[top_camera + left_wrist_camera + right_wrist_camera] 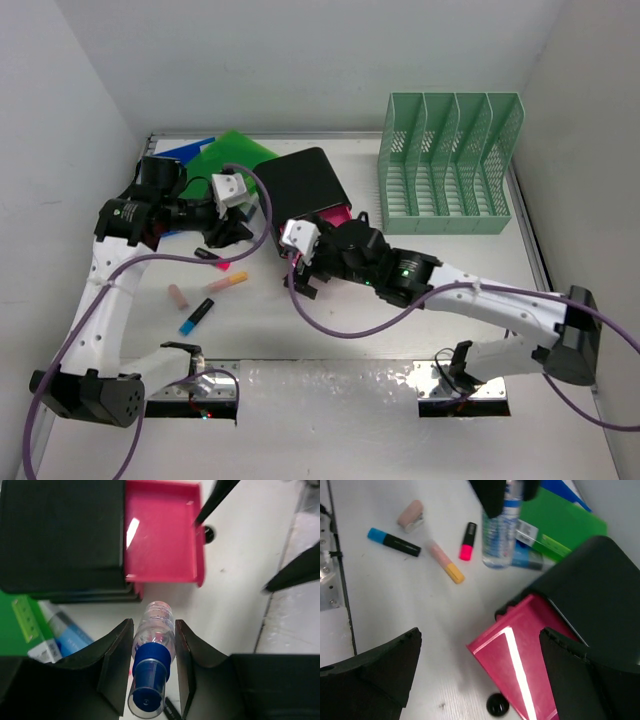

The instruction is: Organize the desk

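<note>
Desk position: the desk [500, 255] is filling the top view from the arm bases to the far wall and is lying under everything else.
Desk long axis: it is running left to right across the top view, with the short sides pointing away from the arms.
Desk surface: it is showing flat matte white, with thin silver rails edging it and a crinkled silvery strip along the near edge.
Room: plain white walls are closing in the far side and both ends.
Left gripper: the left gripper [154, 627] is pinching a clear bottle [152, 645] just under its blue cap, one finger on each side. The bottle's base is not touching the desk.
Right gripper: the right gripper [480, 632] is hanging with its fingers spread wide and gripping nothing, above the pink drawer [515, 665].
Drawer box: a black drawer box [305, 180] is sitting near the far middle, with the pink drawer standing pulled out toward the arms.
File rack: a mint-green file rack [450, 165] is standing at the far right.
Folders: a green folder [235, 155] is lying over a blue folder [190, 150] at the far left corner.
Pens: a blue-capped highlighter [395, 541], a pink-and-orange marker [445, 562] and a pink highlighter [467, 541] are lying loose on the left half, apart from one another.
</note>
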Tool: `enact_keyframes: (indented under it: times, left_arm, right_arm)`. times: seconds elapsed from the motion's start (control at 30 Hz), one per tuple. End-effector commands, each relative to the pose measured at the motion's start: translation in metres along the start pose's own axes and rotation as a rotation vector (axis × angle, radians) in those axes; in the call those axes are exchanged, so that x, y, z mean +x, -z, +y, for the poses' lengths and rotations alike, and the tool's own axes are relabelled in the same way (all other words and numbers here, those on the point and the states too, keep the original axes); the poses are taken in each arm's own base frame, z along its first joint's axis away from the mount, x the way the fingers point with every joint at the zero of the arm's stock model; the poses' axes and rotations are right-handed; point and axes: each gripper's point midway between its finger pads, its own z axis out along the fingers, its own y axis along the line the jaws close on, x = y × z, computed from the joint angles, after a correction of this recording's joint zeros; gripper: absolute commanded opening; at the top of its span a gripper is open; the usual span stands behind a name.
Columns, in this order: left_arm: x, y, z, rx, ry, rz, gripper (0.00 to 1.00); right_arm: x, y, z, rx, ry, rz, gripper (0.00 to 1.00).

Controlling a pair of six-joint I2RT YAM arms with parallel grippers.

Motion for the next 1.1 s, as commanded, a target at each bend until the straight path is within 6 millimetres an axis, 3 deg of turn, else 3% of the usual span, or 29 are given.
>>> enact_keyframes:
  times: [0.0,0.1,0.3,0.53,0.63,0.67,0.8,0.9,0.93,1.0,1.03,1.07]
  left_arm:
    - [-0.027,0.010,-0.036,0.142,0.015,-0.105,0.00]
    - [-0.031,0.012,-0.046,0.190,0.001,-0.130,0.00]
    - [-0.031,0.016,-0.061,0.248,-0.018,-0.150,0.00]
    - [-0.037,0.019,-0.068,0.278,-0.029,-0.177,0.00]
    - [-0.038,0.020,-0.070,0.278,-0.037,-0.183,0.00]
    - [-0.037,0.020,-0.069,0.279,-0.037,-0.182,0.00]
    - [-0.031,0.016,-0.066,0.274,-0.035,-0.162,0.00]
    - [-0.022,0.012,-0.062,0.263,-0.030,-0.136,0.25]
    - [-0.018,0.009,-0.060,0.258,-0.019,-0.129,0.45]
    - [-0.013,0.006,-0.055,0.239,-0.002,-0.111,0.71]
    - [-0.014,0.003,-0.050,0.220,0.021,-0.111,0.99]
    - [-0.012,0.002,-0.045,0.196,0.033,-0.095,1.00]
  right_arm:
    - [-0.043,-0.018,0.009,-0.084,0.120,-0.175,0.97]
    - [-0.046,-0.025,0.019,-0.120,0.137,-0.245,0.94]
    - [-0.058,-0.043,0.020,-0.114,0.130,-0.325,0.77]
    - [-0.050,-0.066,0.026,-0.144,0.115,-0.289,0.71]
    - [-0.049,-0.069,0.023,-0.122,0.109,-0.293,0.55]
    - [-0.050,-0.068,0.022,-0.114,0.106,-0.298,0.41]
    - [-0.054,-0.063,0.015,-0.070,0.098,-0.327,0.06]
    - [-0.053,-0.056,0.008,-0.033,0.091,-0.322,0.00]
    - [-0.051,-0.055,0.004,-0.010,0.091,-0.312,0.00]
    - [-0.046,-0.051,0.001,0.011,0.093,-0.286,0.00]
    - [-0.043,-0.050,-0.003,0.026,0.100,-0.267,0.00]
    - [-0.038,-0.048,-0.009,0.057,0.102,-0.238,0.00]
